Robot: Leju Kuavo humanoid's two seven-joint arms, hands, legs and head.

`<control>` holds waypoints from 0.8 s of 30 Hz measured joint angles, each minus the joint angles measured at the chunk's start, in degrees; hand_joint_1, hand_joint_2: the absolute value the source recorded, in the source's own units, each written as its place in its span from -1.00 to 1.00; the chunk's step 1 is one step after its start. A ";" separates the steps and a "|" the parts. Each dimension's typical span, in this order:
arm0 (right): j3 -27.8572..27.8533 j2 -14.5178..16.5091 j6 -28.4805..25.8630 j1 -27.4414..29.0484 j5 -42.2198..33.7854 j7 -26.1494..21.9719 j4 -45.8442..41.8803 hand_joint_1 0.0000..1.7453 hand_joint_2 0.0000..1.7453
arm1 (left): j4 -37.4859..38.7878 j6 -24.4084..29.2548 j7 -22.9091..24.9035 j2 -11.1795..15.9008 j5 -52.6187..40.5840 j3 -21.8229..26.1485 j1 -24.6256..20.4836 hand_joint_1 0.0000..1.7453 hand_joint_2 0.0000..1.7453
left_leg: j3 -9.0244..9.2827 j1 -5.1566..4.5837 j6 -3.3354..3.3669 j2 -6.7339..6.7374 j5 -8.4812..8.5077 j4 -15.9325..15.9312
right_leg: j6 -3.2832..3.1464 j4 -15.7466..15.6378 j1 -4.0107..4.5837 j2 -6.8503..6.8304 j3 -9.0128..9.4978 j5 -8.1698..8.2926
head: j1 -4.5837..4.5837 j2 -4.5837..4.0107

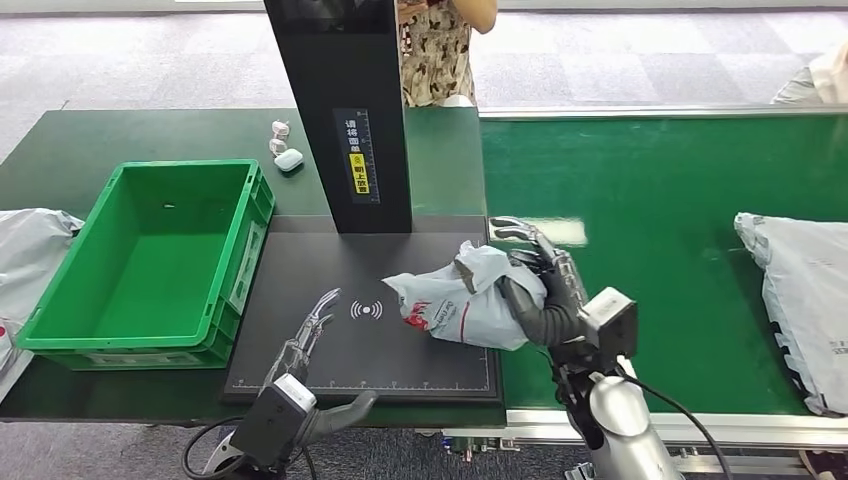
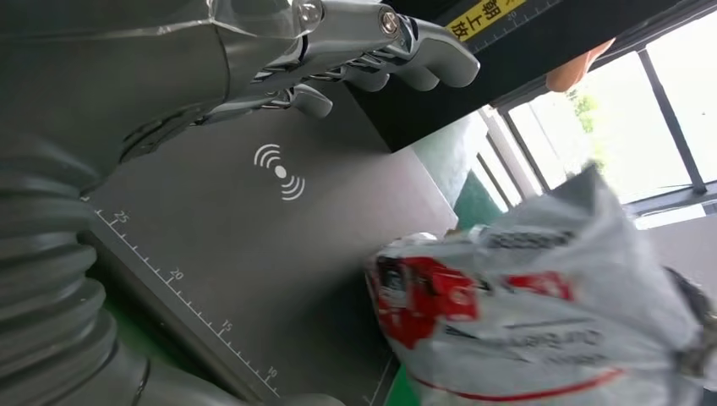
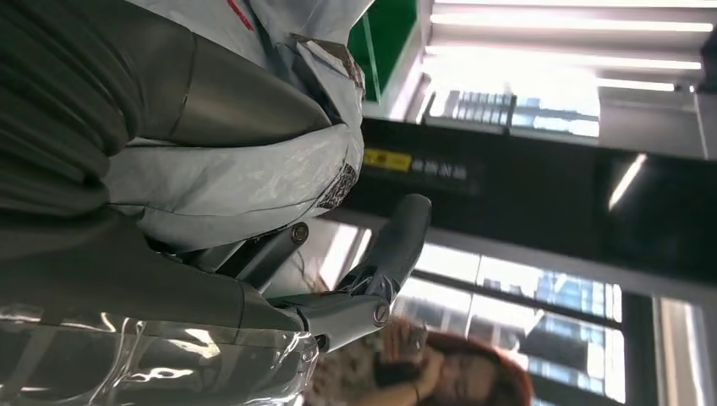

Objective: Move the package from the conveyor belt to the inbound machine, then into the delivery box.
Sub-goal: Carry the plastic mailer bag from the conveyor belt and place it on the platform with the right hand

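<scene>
**Package held over the scanner plate**

Package [image 1: 462,300], a crumpled grey plastic mailer with red print, is held above the right part of the inbound machine's black plate [image 1: 300,370], clasped by the right hand [image 1: 540,285], whose thumb and dark fingers wrap its right end. The left hand [image 1: 310,330] hovers low over the plate's left part, fingers slightly apart and holding nothing; in the left wrist view its silvery fingers [image 2: 372,51] reach above the white wireless symbol [image 2: 280,172].

The plate is matte and flat, edged with a white ruler scale, and lies on a dark green table [image 1: 60,140]. Just to its left stands the green delivery box [image 1: 150,330], a moulded plastic crate with ribbed walls. A tall black column [image 1: 345,110] with a yellow label rises from the plate's far edge. Small white items [image 1: 285,150] lie on the table near the column.

On the right, the smooth green conveyor belt [image 1: 650,220] carries another grey bag [image 1: 800,290]. Beyond the table is pale tiled floor, where a person [image 1: 435,50] in patterned clothing stands.
</scene>
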 joint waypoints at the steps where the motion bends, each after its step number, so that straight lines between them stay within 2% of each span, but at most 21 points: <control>1: 1.02 0.09 0.92 -0.89 -0.56 -0.05 1.81 1.00 1.00 | 0.00 0.14 -0.03 0.08 0.10 0.00 0.00 -1.00 1.00 | 0.00 0.00 0.00 0.00 0.00 0.00 | 0.00 0.00 0.00 0.00 0.00 0.00 | 0.01 0.00; 7: 6.22 1.35 2.24 -5.46 -2.14 -0.37 10.75 1.00 1.00 | 0.00 0.37 -0.05 0.52 0.61 0.00 -0.05 -1.00 1.00 | 0.01 -0.01 0.00 0.00 0.01 0.01 | 0.00 0.00 -0.01 0.00 0.01 0.00 | 0.01 0.00; 12: 9.36 2.38 -1.27 -8.31 -1.41 0.59 15.97 1.00 1.00 | 0.00 0.63 -0.04 0.92 1.11 -0.02 -0.21 -1.00 1.00 | 0.02 -0.01 0.00 0.00 0.01 0.02 | 0.00 0.00 -0.01 0.00 0.00 0.00 | 0.01 0.00; 24: 10.91 4.67 -5.15 -14.78 -4.49 -1.70 22.61 1.00 1.00 | 1.07 -0.25 0.03 1.15 2.29 -1.02 -2.03 -1.00 1.00 | 0.01 -0.01 -0.04 0.01 0.04 0.03 | -0.03 0.00 -0.01 0.01 -0.02 0.03 | 0.01 0.00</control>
